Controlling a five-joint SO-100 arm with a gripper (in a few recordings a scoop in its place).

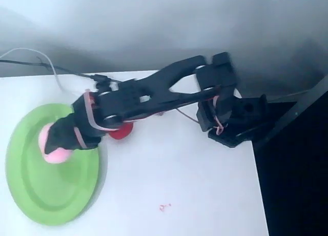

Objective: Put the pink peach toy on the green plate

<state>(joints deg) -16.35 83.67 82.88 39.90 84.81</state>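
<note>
**Peach toy held over the green plate**

Nearest the lower edge of the overhead view, a small reddish mark [164, 208] is seen on the white table [195, 195], well apart from everything else. To its left, the green plate [46, 190] is laid flat on the table, its oval reaching almost to the bottom of the picture and close to the left edge. A raised rim is visible around it.

Further up, over the upper part of the plate, the pink peach toy [55, 153] is found, inside the plate's outline. Its upper side is covered by the gripper [51, 141], whose black fingers are closed around the toy from above and from the right. It cannot be told whether the toy is resting on the plate's surface or is held just above it. A pink band is wound around the gripper body.

Just beyond the plate's right rim, a red ball [120, 132] is partly hidden beneath the black arm [154, 92]. The arm is stretched from its base [241, 118] at the right edge of the table leftward to the plate.

Farthest away, thin cables [41, 61] are run along the table's back-left edge, with a grey wall [164, 25] behind them. A dark area lies to the right of the table.
</note>
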